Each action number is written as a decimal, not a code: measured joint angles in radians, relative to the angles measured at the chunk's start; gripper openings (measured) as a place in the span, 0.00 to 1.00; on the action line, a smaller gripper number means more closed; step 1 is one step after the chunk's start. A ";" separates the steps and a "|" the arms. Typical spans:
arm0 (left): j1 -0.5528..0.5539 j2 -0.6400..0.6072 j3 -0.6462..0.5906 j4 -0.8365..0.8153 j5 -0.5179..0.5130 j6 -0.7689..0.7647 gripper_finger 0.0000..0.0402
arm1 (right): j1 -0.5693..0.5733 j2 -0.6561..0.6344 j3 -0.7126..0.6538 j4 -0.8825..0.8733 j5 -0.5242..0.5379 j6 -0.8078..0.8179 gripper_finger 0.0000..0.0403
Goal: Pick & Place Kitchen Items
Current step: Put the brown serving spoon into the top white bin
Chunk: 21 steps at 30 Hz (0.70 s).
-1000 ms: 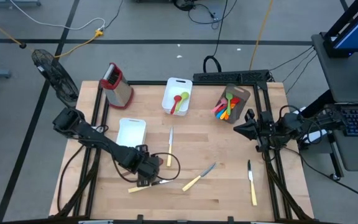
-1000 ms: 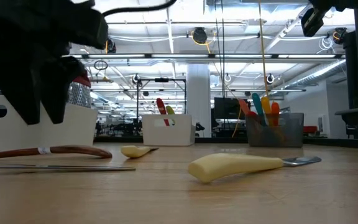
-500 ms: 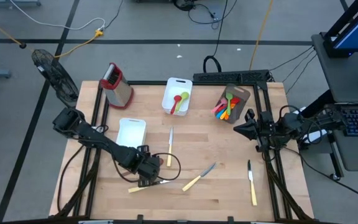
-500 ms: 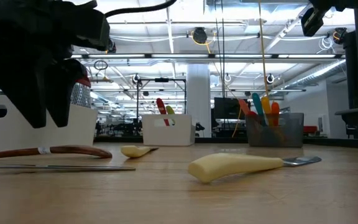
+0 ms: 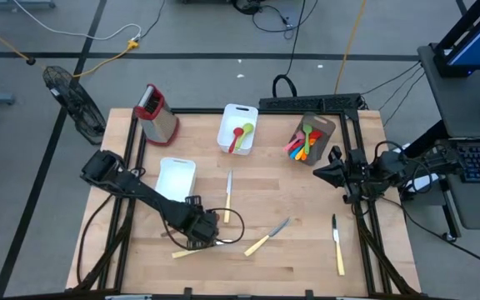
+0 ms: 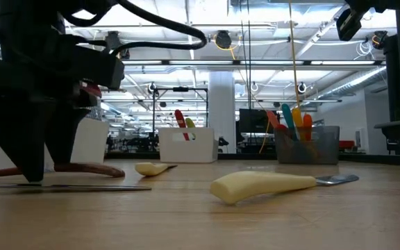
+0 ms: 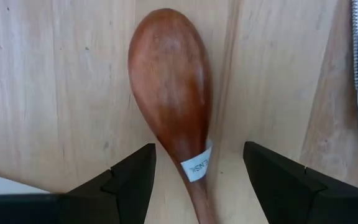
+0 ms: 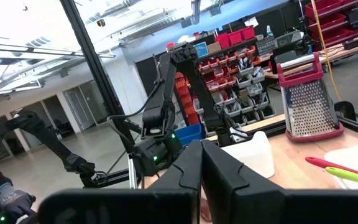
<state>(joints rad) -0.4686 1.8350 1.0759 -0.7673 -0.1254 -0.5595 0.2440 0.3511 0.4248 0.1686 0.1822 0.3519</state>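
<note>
Left pincer (image 5: 202, 236) low over the lower left of the wooden surface (image 5: 298, 225) in the high view, fingers (image 7: 126, 180) spread apart and straddling the neck of the wooden spoon (image 7: 173, 93), not yet closed on it. Spoon lying flat, bowl up in the left wrist frame, a white label on its stem. Just beside it, a cream-handled knife (image 5: 192, 249) along the lower left; another knife (image 5: 265, 238) near the centre, a third (image 5: 227, 196) above it, a fourth (image 5: 337, 246) at lower right. Red and green spoons (image 5: 240, 133) inside the white tub (image 5: 237, 112) at upper centre. Bright silicone utensils (image 5: 301, 143) standing in the brown holder (image 5: 323, 127), upper right. Right pincer (image 5: 320, 173) parked at the right edge, fingers clenched together.
</note>
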 joint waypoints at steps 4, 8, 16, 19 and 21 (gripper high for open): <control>0.006 0.005 -0.001 0.020 0.006 0.001 0.62 | 0.000 0.000 0.000 0.000 0.000 0.002 0.01; 0.010 0.007 -0.003 0.030 0.000 0.008 0.59 | 0.000 0.000 0.000 0.000 0.000 0.002 0.01; 0.008 0.009 -0.003 0.056 -0.009 0.031 0.32 | 0.000 0.000 0.000 0.000 0.000 0.002 0.01; 0.008 0.009 -0.005 0.077 -0.009 0.026 0.21 | 0.000 0.000 0.000 0.000 0.000 0.002 0.01; 0.009 0.009 -0.005 0.087 -0.025 0.018 0.14 | 0.000 0.000 0.000 0.000 0.000 0.002 0.01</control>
<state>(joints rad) -0.4596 1.8439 1.0706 -0.6802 -0.1505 -0.5411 0.2440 0.3511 0.4248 0.1684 0.1822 0.3542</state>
